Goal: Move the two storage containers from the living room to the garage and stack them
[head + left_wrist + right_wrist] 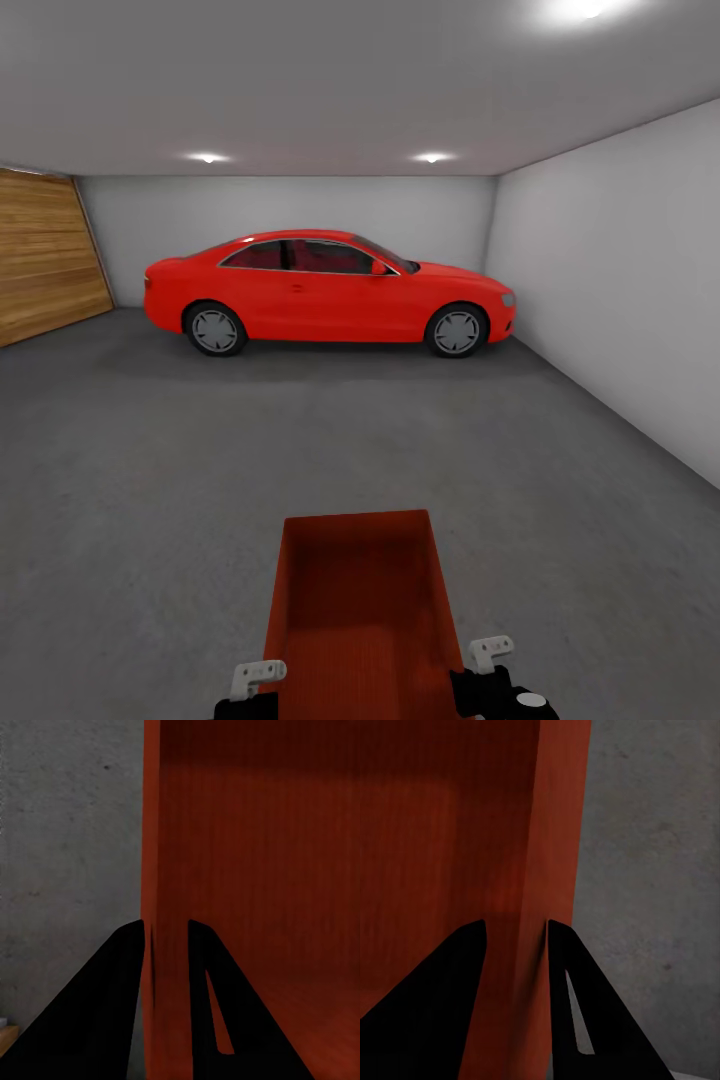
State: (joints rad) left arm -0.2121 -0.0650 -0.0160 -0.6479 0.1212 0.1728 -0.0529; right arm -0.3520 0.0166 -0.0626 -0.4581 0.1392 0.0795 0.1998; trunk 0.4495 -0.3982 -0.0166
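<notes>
The storage container (355, 610), an orange-red open-topped bin with thin walls, is carried low in front of the robot, between its two arms, above the dark grey speckled concrete floor (150, 480) of the garage (590, 290). In the head view its open top faces up and its long axis runs away from the robot.

The left hand (165, 934) is closed on the container's left wall: in the left wrist view one dark finger lies outside the thin wall and the other inside, both pressed against it. The right hand (515, 934) grips the right wall the same way, one finger on each face of the wall, with concrete showing beyond the outer side. In the head view the light grey wrist parts sit at the container's near corners.

Farther off, a red car (330, 292) stands side-on near the white back wall, well apart from the container. A light wooden door (45, 255) fills the left wall. Round ceiling lights (207, 158) glow overhead.
</notes>
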